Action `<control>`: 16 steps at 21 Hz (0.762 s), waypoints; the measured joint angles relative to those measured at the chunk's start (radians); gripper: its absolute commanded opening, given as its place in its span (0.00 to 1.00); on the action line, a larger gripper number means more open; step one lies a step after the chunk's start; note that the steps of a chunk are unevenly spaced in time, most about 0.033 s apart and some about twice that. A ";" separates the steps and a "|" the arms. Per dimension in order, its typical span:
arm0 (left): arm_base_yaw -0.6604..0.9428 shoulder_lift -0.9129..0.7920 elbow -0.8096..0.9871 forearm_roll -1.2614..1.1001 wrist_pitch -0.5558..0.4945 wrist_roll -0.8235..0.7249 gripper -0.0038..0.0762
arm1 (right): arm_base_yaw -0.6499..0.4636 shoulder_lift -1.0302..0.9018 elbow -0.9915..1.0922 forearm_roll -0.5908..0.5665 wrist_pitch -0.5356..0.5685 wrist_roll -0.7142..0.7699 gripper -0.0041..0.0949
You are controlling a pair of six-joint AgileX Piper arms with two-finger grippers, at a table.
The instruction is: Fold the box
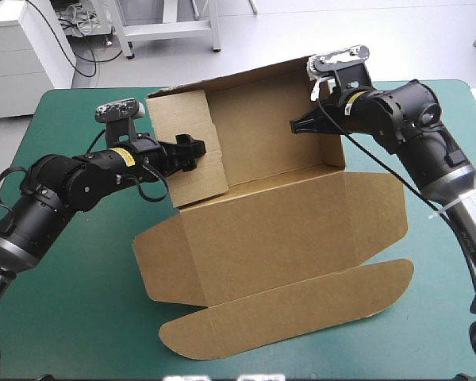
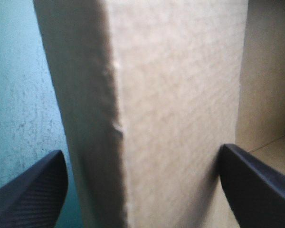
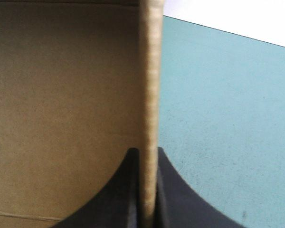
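The brown box lies mid-table with its back wall raised and its lid flap flat toward the near edge. The left side wall stands up, doubled over. My left gripper is open, its black fingers straddling that wall's folded edge, one finger outside and one inside. My right gripper is shut on the upright right side wall. In the right wrist view the board's thin edge runs up from between the right gripper's fingers, the box's inside on one side.
Bare teal-green cover shows left of the box and along the near edge, and more lies outside the right wall. The box's rounded front flap reaches close to the table's near edge.
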 measured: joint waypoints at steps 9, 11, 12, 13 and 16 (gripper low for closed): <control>-0.001 0.007 -0.003 0.006 -0.018 -0.022 0.73 | 0.004 0.000 0.000 -0.033 -0.034 0.040 0.03; -0.001 0.019 -0.003 0.003 -0.019 -0.022 0.73 | 0.004 0.000 0.000 -0.033 -0.038 0.040 0.03; -0.001 0.025 -0.003 0.002 -0.019 -0.022 0.73 | 0.004 0.000 0.000 -0.033 -0.039 0.040 0.03; -0.001 0.031 -0.003 0.001 -0.020 -0.022 0.73 | 0.004 0.000 0.000 -0.033 -0.042 0.040 0.03; -0.001 0.047 -0.003 0.000 -0.026 -0.020 0.73 | 0.004 0.000 0.000 -0.033 -0.049 0.040 0.03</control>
